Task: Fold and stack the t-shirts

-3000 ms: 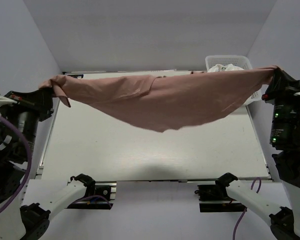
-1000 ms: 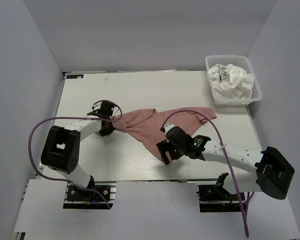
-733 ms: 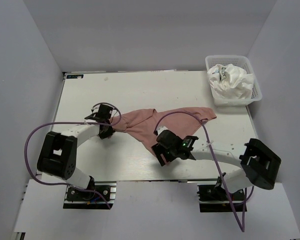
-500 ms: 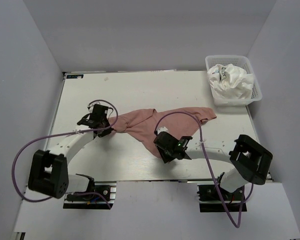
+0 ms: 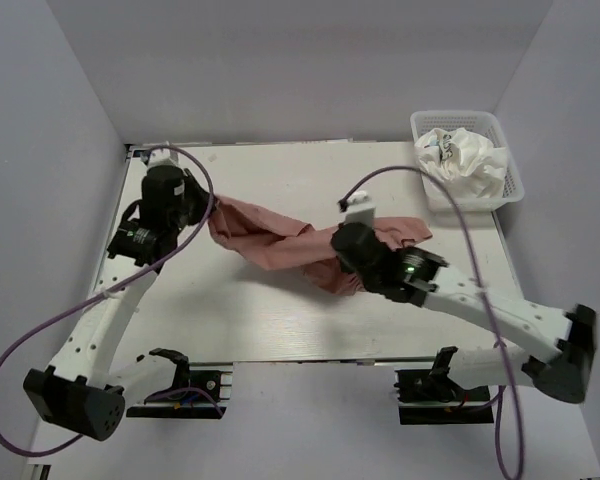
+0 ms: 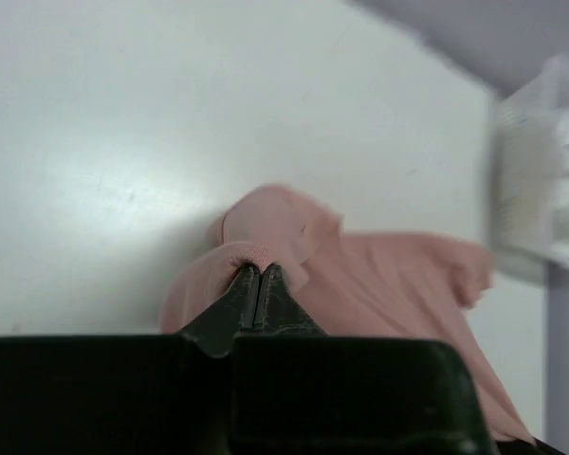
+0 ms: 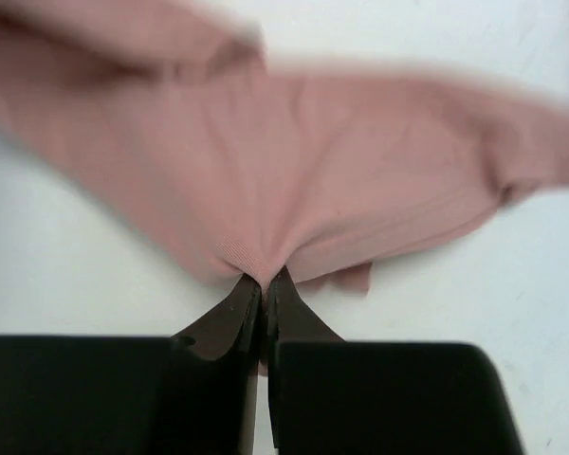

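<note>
The dusty pink t-shirt (image 5: pixel 276 240) stretches as a rumpled, bunched band to the left of the basket (image 5: pixel 458 115), its right sleeve end nearest it, the cloth puckered into tight gathers. The white t-shirts (image 5: pixel 467 160) with dark print sit crumpled inside that basket.

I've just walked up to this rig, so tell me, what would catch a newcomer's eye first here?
The dusty pink t-shirt, bunched and stretched across the middle of the white table. The left gripper is shut on its far-left end, and the right gripper is shut on its near edge. Next comes the white mesh basket at the far right corner, holding crumpled white t-shirts.
</note>
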You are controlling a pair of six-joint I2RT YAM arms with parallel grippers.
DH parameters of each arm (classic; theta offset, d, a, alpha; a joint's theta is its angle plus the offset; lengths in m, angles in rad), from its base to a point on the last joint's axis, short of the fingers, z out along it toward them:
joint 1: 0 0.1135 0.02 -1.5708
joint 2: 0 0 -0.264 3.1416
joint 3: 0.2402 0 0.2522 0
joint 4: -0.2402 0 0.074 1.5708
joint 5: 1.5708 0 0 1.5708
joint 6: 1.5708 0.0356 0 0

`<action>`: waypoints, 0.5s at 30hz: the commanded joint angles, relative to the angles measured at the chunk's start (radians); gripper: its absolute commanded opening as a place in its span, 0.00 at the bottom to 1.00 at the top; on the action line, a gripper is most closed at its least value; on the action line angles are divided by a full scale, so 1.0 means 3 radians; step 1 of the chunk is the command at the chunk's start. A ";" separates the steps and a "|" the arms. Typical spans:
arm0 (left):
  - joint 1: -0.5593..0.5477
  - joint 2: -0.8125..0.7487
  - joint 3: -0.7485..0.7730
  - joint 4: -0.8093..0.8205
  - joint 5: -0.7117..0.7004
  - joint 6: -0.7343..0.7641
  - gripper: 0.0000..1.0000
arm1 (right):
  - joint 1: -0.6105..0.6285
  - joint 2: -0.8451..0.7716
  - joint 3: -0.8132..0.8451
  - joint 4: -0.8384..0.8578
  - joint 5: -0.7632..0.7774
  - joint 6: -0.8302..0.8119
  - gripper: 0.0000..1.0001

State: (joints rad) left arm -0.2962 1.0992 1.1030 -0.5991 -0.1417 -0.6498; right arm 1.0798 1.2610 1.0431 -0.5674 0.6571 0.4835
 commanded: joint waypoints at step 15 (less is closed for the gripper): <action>-0.0010 -0.0161 0.3015 -0.0411 -0.0769 0.0208 0.00 | -0.0010 -0.0982 0.2616 0.0215 -0.0113 -0.2143 0.00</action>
State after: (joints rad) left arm -0.2977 1.0714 1.9053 -0.6754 -0.2836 -0.6079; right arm 1.0737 0.9703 1.6867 -0.5106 0.7410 -0.0055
